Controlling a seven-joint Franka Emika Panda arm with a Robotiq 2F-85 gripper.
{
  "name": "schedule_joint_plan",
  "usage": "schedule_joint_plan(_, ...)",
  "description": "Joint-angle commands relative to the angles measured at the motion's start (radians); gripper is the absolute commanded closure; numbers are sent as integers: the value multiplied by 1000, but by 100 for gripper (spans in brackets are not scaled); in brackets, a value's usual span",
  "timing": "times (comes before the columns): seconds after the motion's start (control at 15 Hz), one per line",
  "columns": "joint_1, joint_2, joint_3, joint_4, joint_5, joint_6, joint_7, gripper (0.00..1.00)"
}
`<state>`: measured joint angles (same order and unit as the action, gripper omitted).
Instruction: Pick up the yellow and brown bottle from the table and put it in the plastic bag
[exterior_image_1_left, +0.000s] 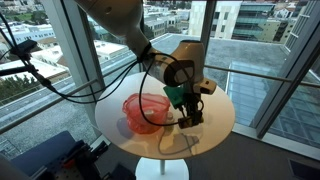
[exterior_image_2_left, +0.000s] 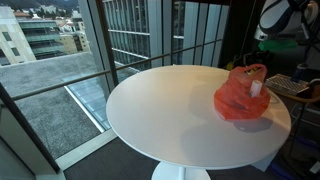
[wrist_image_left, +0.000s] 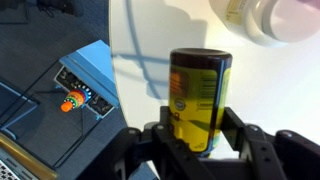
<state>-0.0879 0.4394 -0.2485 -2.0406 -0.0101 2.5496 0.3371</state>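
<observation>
The yellow bottle with a brown cap (wrist_image_left: 200, 85) lies on its side between my gripper's two black fingers (wrist_image_left: 200, 138) in the wrist view. The fingers press on both its sides. In an exterior view the gripper (exterior_image_1_left: 188, 108) hangs just over the round white table (exterior_image_1_left: 215, 125), right beside the red plastic bag (exterior_image_1_left: 145, 110), with a yellow-green patch of the bottle (exterior_image_1_left: 177, 95) showing. The bag (exterior_image_2_left: 240, 98) lies on the table with a white object inside it (exterior_image_2_left: 256, 88). Only a part of the arm (exterior_image_2_left: 283, 22) shows at that view's top edge.
The table (exterior_image_2_left: 170, 115) stands by large windows with a railing. In the wrist view, a blue box (wrist_image_left: 85, 85) lies on the floor beyond the table's edge. A white and pinkish object (wrist_image_left: 270, 18) lies at the top right. Dark cables (exterior_image_1_left: 60, 85) hang from the arm.
</observation>
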Motion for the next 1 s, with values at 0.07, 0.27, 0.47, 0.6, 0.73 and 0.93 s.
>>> schedule_joint_plan(0.07,19,-150,11,-34,-2,-65,19,71)
schedule_joint_plan(0.27,29,-237,35,-56,-1,-100,15,71)
schedule_joint_plan(0.47,36,-325,69,-93,4,-122,5,71)
schedule_joint_plan(0.6,40,-378,93,-127,8,-134,-3,71)
schedule_joint_plan(0.73,42,-422,118,-163,15,-147,-13,71)
schedule_joint_plan(0.93,46,-472,153,-224,24,-153,-30,71)
